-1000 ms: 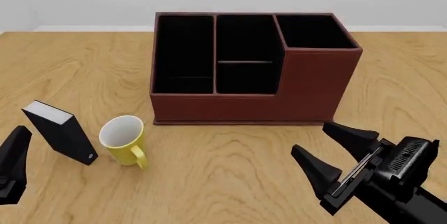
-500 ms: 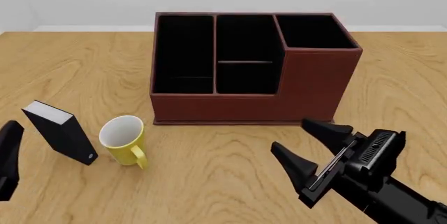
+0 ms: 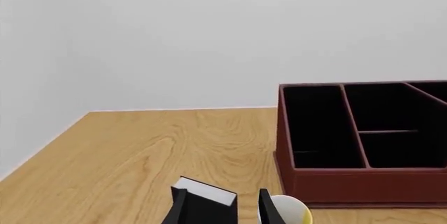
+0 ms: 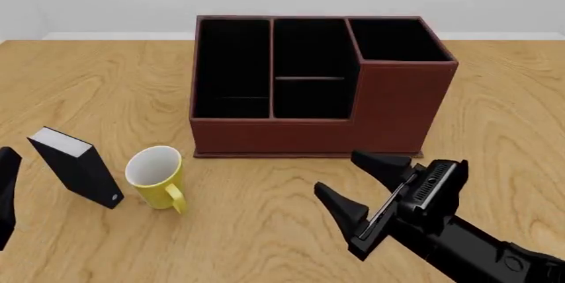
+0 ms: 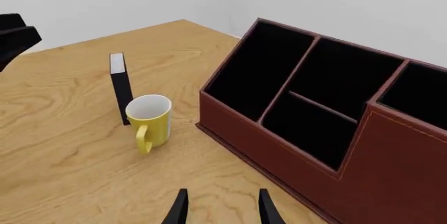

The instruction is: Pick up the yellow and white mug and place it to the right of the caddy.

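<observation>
The left gripper (image 4: 7, 194) is mostly cut off at the near left edge of the table (image 4: 264, 230), only one dark finger showing from the front, though its wrist view shows the jaws parted and empty. Next come one small black box (image 4: 78, 167) standing tilted, one yellow and white mug (image 4: 156, 177) upright just beside it with its handle toward us, and one caddy (image 4: 318, 88) behind. The right gripper (image 4: 366, 194) hangs before the caddy's right end, jaws spread wide, touching nothing.

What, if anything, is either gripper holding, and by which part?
Nothing. The right gripper is open and empty; the mug stands untouched on the table. The left gripper also holds nothing.
</observation>
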